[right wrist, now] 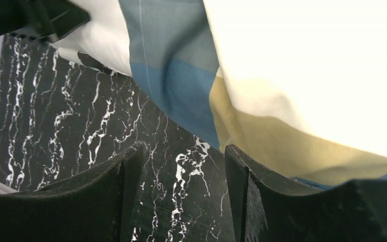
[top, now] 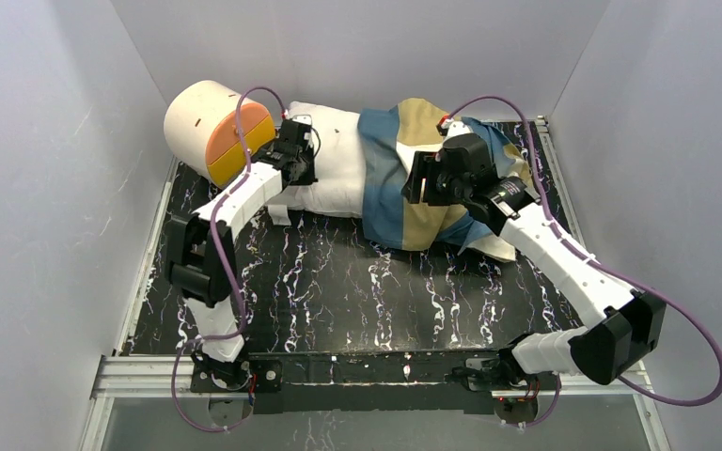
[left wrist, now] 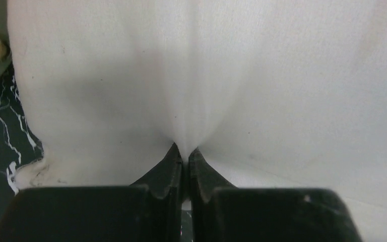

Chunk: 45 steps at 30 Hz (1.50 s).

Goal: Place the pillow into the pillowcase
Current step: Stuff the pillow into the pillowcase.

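The white pillow (top: 338,160) lies along the back of the table, and its right half sits inside the blue, tan and cream pillowcase (top: 404,202). My left gripper (top: 308,167) is at the pillow's bare left part. In the left wrist view the left gripper (left wrist: 185,151) is shut, with a fold of the pillow (left wrist: 262,75) pinched at its tips. My right gripper (top: 415,178) hovers over the pillowcase's open edge. In the right wrist view the right gripper (right wrist: 184,148) is open and empty above the table, and the pillowcase (right wrist: 181,75) hangs just beyond its right finger.
A cream-and-orange cylinder (top: 214,127) stands at the back left, touching the pillow's end. The black marbled table (top: 338,282) is enclosed by white walls on three sides. A metal rail (top: 367,371) with the arm bases runs along the near edge.
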Motion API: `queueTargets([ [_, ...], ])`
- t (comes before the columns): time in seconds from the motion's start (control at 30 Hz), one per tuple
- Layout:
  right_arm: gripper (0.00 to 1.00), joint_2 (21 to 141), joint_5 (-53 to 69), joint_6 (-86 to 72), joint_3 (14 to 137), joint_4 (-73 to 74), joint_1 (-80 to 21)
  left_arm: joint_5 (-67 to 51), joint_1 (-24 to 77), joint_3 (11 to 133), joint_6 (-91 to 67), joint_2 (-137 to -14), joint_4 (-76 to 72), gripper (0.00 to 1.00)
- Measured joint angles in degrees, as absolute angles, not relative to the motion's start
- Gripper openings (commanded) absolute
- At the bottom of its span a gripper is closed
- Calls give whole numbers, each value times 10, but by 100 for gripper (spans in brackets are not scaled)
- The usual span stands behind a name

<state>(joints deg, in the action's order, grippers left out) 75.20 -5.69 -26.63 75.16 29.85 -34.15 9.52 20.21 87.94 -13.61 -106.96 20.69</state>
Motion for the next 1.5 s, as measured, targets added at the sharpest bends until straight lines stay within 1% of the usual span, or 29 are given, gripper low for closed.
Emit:
queueTargets([
  [0.1,68,762,-56,-262,746,298,-343,105,221,830,-168,-1010,208,0],
  [0.3,67,785,-58,-255,743,296,-363,112,282,781,-232,-903,221,0],
  [0.47,60,814,-90,-253,743,301,-375,104,310,747,-272,-851,228,0],
  [0.57,54,819,-97,-253,740,300,-375,100,313,743,-284,-847,232,0],
  [0.63,48,819,-99,-253,737,298,-376,98,313,742,-289,-847,231,0],
  [0.77,29,836,-115,-250,738,298,-382,92,313,728,-299,-844,223,0],
  [0.83,14,856,-124,-248,744,301,-385,87,313,719,-304,-838,220,0],
  [0.87,3,867,-129,-246,749,302,-387,84,313,714,-307,-834,218,0],
  [0.9,1,875,-132,-242,755,303,-388,82,313,709,-310,-828,214,0],
  [1.0,1,898,-141,-238,776,311,-396,77,313,704,-316,-817,208,0],
  [1.23,1,904,-131,-238,849,325,-435,70,317,690,-331,-797,192,0],
  [1.27,6,904,-137,-240,858,326,-442,70,318,687,-332,-795,193,0],
  [1.33,25,902,-156,-246,866,326,-457,70,319,681,-333,-790,193,0],
  [1.37,32,900,-170,-251,865,329,-460,70,319,680,-333,-790,193,0],
  [1.43,40,892,-206,-258,852,330,-461,69,319,679,-333,-788,192,0],
  [1.5,46,877,-244,-260,829,334,-458,68,320,679,-334,-787,193,0],
])
